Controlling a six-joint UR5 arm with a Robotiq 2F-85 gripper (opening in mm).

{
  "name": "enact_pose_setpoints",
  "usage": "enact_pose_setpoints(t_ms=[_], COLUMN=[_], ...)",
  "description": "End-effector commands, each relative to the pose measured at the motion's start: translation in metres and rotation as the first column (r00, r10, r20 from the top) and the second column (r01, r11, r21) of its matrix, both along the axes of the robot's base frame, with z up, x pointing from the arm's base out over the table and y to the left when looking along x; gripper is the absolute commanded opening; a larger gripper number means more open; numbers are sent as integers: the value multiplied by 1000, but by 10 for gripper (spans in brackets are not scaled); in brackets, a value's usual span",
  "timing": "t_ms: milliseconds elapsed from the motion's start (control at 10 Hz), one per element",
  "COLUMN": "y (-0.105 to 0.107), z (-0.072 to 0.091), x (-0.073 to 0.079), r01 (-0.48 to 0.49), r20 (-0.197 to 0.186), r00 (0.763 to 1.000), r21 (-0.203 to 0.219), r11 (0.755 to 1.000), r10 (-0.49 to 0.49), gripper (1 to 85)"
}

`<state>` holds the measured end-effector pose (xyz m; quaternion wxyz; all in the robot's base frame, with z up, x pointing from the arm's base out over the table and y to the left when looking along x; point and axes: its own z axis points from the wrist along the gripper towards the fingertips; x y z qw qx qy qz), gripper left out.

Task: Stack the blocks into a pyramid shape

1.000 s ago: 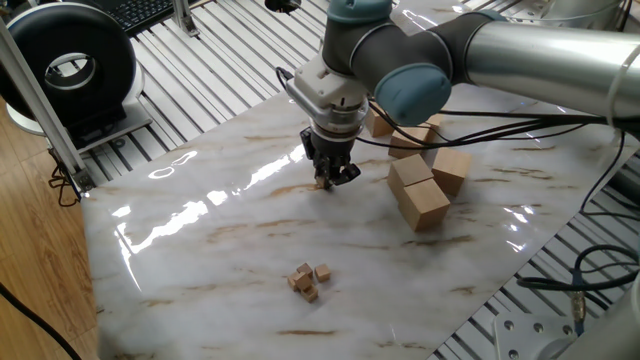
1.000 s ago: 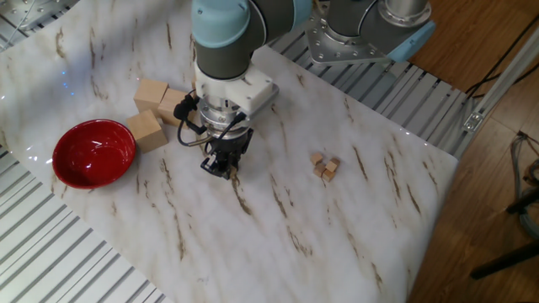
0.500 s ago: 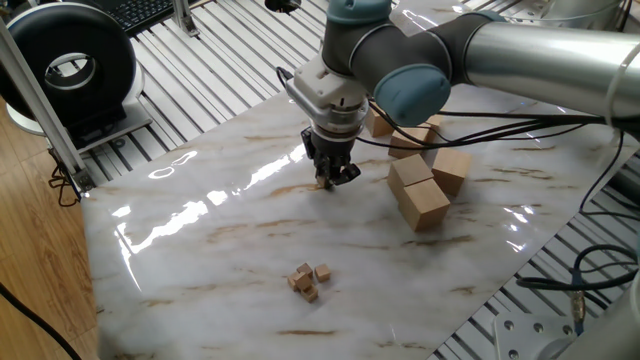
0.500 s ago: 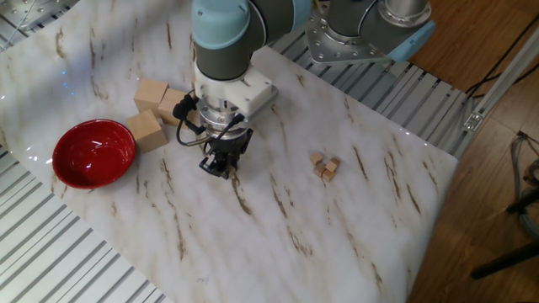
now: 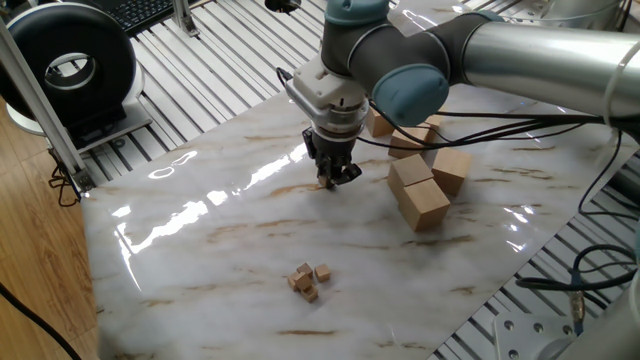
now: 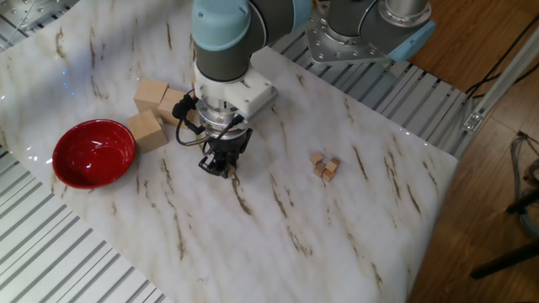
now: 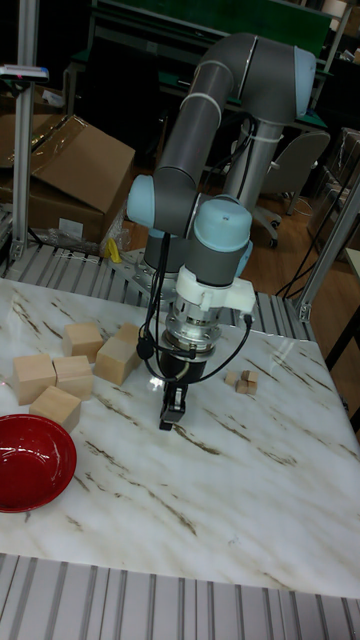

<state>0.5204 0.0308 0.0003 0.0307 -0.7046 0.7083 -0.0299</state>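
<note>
My gripper (image 5: 326,181) points straight down with its tips at the marble, left of the big wooden blocks. Its fingers are drawn close together, and a tan speck at the tips looks like one tiny block (image 5: 322,184) pinched between them. The same gripper (image 6: 218,167) shows low over the table in the other fixed view, and as a narrow, closed-looking gripper (image 7: 170,416) in the tall view. The other tiny blocks (image 5: 309,280) lie in a loose cluster near the table's front, well away from the gripper. That cluster of tiny blocks (image 6: 324,166) (image 7: 241,380) forms no clear pyramid shape.
Several large pale wooden blocks (image 5: 424,185) sit to the right of the gripper, and cables hang from the arm above them. A red bowl (image 6: 93,152) stands by the table edge beyond the large blocks (image 6: 154,109). A slatted metal frame surrounds the marble top (image 5: 220,250).
The gripper has shifted only a few pixels, seemingly a slight sideways move. The cluster of tiny blocks has not moved.
</note>
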Motion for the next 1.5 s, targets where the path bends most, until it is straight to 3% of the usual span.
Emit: enact_pose_setpoints(t_ms=[0,1400], y=[7,0], z=[1,3], x=[4,3], r01=[-9,-46], r20=[4,-2], r00=[1000,999], r21=[4,10], r11=[1000,999], r10=[9,46], gripper=[307,527])
